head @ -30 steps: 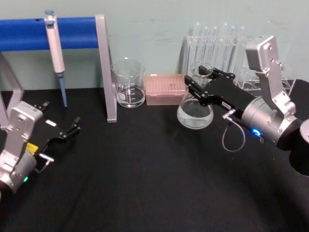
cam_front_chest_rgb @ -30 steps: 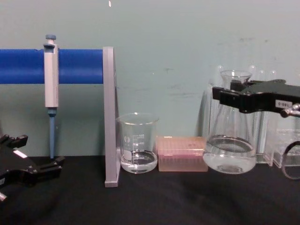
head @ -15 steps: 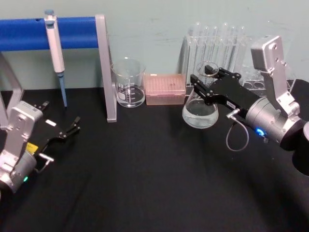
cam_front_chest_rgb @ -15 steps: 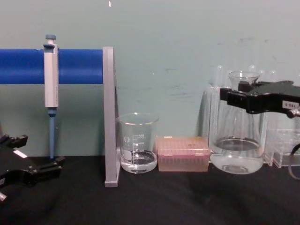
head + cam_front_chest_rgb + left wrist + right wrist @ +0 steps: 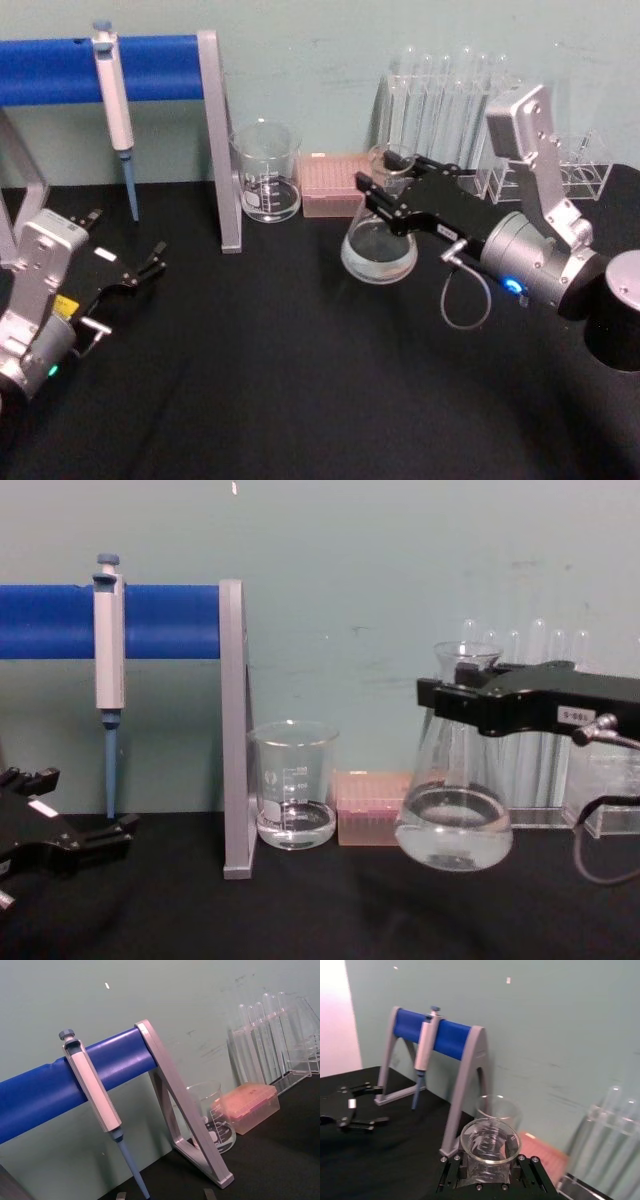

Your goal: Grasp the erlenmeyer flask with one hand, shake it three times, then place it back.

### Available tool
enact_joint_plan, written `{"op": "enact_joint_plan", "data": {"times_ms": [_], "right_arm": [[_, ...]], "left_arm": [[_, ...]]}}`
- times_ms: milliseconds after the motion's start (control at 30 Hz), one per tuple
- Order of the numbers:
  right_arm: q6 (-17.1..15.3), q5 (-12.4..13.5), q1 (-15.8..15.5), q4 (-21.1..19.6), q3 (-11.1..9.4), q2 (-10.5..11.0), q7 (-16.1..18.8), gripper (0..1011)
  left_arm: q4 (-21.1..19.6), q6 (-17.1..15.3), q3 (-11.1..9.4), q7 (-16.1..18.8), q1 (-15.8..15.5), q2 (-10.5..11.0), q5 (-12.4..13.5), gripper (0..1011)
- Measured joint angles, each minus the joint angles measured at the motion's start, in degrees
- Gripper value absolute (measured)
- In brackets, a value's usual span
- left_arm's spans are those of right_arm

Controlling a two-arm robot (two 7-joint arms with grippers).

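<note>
- Gripping the clear glass conical flask [image 5: 378,250] at its narrow neck, the black two-fingered right gripper [image 5: 385,180] is clamped on the glass just under the flared lip. It holds the flask over the right half of the black table surface [image 5: 300,380], towards the far edge. The flask looks tilted and, as far as I can judge, clear of the surface.
- Slip: the only contact is smooth glass at the neck, and the wide base carries a pool of clear liquid. A sharp reversal in a shake could let the flask twist or slide down between the fingers.
- Spill: the mouth is open, so a hard swing at this tilt could send liquid up the cone and out.
- Collision: the pink rectangular plastic tip box [image 5: 340,183], the clear cylindrical glass beaker [image 5: 266,175] and the clear rack of tall glass test tubes [image 5: 440,100] stand near the far edge, close behind the flask — a wide stroke that way could strike them.
- Set-down: if the base meets the surface at an angle, it could rock or tip once released.
- The black left gripper [image 5: 128,238] rests near the left edge with its fingers spread, holding nothing — well apart, so little risk there.
</note>
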State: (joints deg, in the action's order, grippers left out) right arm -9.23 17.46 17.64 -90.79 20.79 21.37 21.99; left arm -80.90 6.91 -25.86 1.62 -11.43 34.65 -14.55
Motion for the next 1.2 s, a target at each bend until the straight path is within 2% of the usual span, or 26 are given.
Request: {"op": "enact_joint_plan", "data": {"times_ms": [467, 800, 1200], "right_arm": [[0.3, 1.9, 0.5, -1.1, 3.6, 0.3, 3.3, 451], [0.6, 3.3, 1.5, -1.5, 7.0, 0.9, 6.0, 451], [1.1, 4.9, 2.6, -1.6, 9.7, 1.8, 8.3, 451]], "left_arm": [[0.0, 0.0, 0.0, 0.0, 0.0, 0.0, 0.0, 1001], [0.0, 0.0, 0.0, 0.0, 0.0, 0.0, 0.0, 1001], [0.0, 0.0, 0.0, 0.0, 0.0, 0.0, 0.0, 1001]]}}
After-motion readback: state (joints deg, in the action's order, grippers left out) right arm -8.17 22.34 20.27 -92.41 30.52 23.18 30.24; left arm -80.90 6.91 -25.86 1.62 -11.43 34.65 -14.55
